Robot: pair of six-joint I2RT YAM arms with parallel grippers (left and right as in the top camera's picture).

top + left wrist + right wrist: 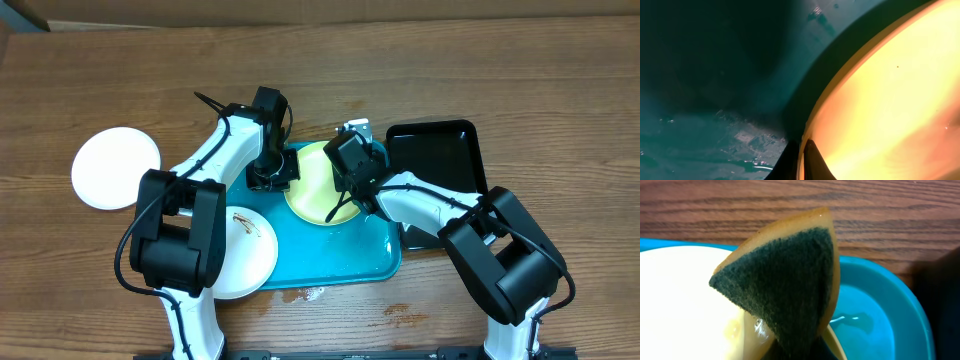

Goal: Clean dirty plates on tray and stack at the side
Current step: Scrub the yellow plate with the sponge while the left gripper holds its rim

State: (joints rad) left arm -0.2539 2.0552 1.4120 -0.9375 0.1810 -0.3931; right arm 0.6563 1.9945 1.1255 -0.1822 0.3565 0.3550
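Note:
The turquoise tray (340, 262) lies mid-table. A pale yellow-green plate (312, 190) sits at its far side, tilted. My left gripper (272, 176) is shut on that plate's left rim; in the left wrist view its dark fingertips (812, 162) straddle the rim of the plate (890, 100) above the wet tray (715, 100). My right gripper (350, 192) is shut on a sponge (785, 280), yellow with a dark green scouring face, which rests on the plate (680, 305). A white plate (245, 255) with brown smears overhangs the tray's left edge. Another white plate (115, 168) lies on the table at left.
A glossy black tray (435, 150) stands just right of the turquoise one, behind my right arm. Wet spots (405, 315) mark the wooden table near the front edge. Water pools in the tray's corner (855, 320).

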